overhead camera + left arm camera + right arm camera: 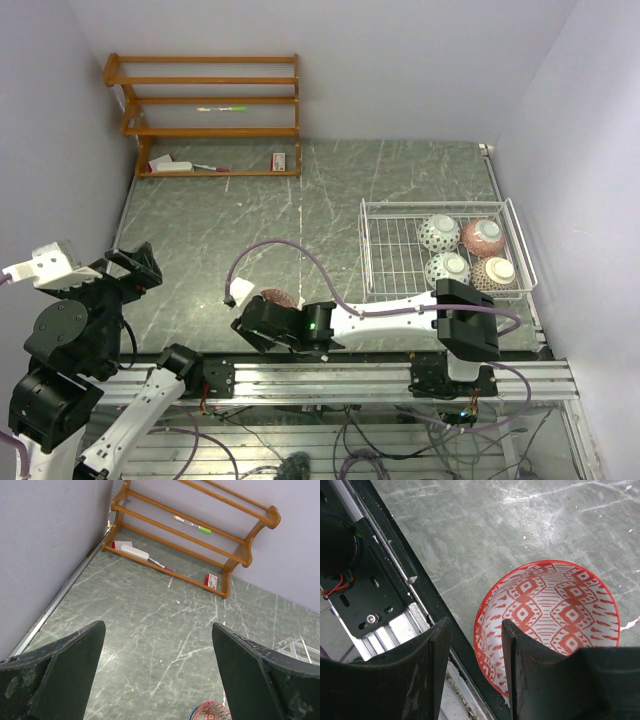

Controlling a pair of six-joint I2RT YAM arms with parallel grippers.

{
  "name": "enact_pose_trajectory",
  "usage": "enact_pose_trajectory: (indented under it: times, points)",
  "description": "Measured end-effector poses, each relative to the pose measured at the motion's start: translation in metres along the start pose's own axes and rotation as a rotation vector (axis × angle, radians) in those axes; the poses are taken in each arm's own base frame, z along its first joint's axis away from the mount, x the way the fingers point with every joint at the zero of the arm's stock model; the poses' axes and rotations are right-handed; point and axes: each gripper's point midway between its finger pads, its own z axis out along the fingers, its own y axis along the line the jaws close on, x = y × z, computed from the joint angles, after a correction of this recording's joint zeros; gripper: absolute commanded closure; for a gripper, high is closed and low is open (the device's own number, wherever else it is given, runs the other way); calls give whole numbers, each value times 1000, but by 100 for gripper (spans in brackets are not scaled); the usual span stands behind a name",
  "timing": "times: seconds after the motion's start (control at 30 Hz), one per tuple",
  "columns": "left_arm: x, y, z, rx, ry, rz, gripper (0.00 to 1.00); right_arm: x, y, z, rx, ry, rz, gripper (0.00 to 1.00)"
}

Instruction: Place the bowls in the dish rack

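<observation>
At the far left, the left tool [140,262] hangs over the near left part of the surface [250,220], released, its fingers [65,665] spread wide with nothing between them. Past them, in the far left corner, the shelf [210,100] stands against the wall.

Toward the middle, near the front edge, the red bowl [278,298] sits upright on the surface, its patterned inside facing up. The right arm reaches leftward along the front rail to it. The right tool [475,627] straddles the bowl's near rim, one finger [420,680] outside it and the other over the inside. The jaws stand apart, not clenched: in the right wrist view a gap shows between the outer finger and the rim.

At the right, the rack [385,250] holds four bowls in its right half, all foot-up: the spotted bowl [438,232] and pink bowl [482,236] behind, the pale bowl [447,268] and beige bowl [494,272] in front.
</observation>
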Motion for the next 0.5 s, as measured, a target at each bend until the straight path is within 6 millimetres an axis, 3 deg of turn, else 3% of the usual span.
enact_pose_trajectory:
  times: [0.23, 0.5]
  points:
    - [5, 0, 1, -3, 8, 5, 1, 6, 0, 6, 5, 16, -11, 57]
    - [5, 1, 1, -3, 9, 5, 1, 7, -2, 7, 12, 19, -13, 67]
